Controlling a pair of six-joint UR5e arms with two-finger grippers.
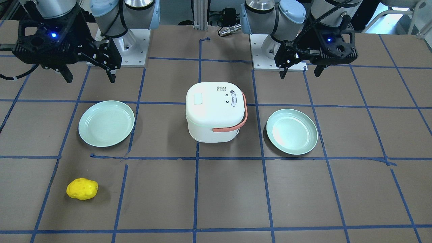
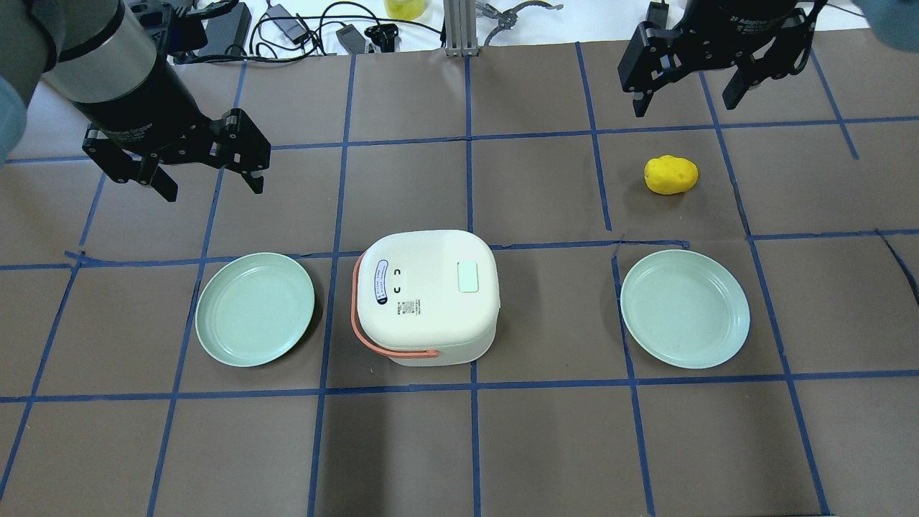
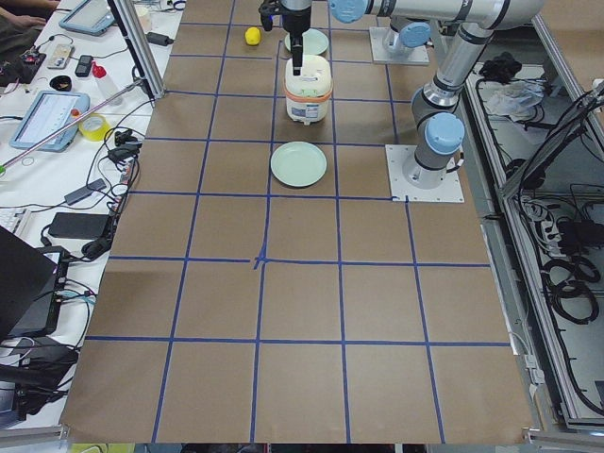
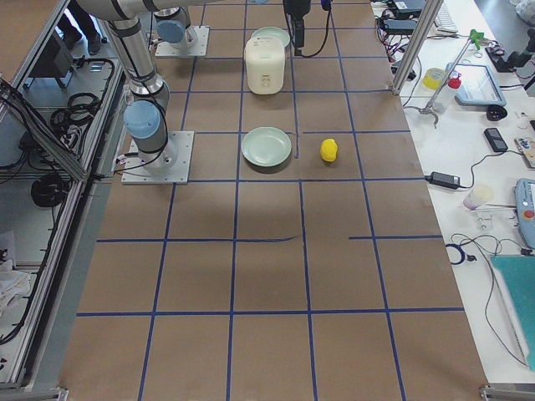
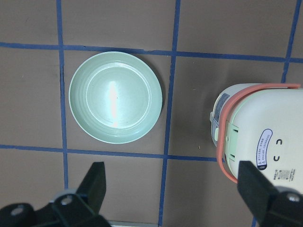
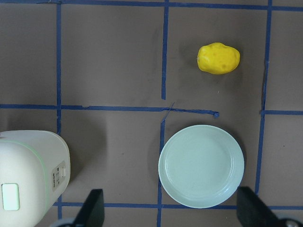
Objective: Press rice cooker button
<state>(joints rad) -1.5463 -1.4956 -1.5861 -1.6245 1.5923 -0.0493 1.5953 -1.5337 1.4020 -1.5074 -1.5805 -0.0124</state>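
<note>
Left arm: the left pincer [image 2: 213, 188] hangs high over the bench's [image 2: 546, 445] left half, fingers pointing down and spread wide, pinching nothing. Its wrist view looks straight down on the left plate [image 5: 115, 97] and the cooker's [image 5: 258, 135] handle side.
Right arm: the right pincer [image 2: 686, 104] hangs high over the right half, also pointing down and spread, with nothing between its fingers. Its wrist view takes in the right plate [image 6: 201, 165], the yellow toy [image 6: 218, 58] and a corner of the cooker.
Cooker: it stands upright mid-bench, between the two plates and apart from both, lid closed, orange handle [image 2: 355, 316] folded down round its left side.
Button: the pale green button [image 2: 467, 276] sits on the lid top, toward the right arm's side, well apart from either pincer.
Edges: cables and tools lie past the bench's far edge in the overhead view.
Open room: bare bench lies between the cooker and each plate; the toy lies alone beyond the right plate.
</note>
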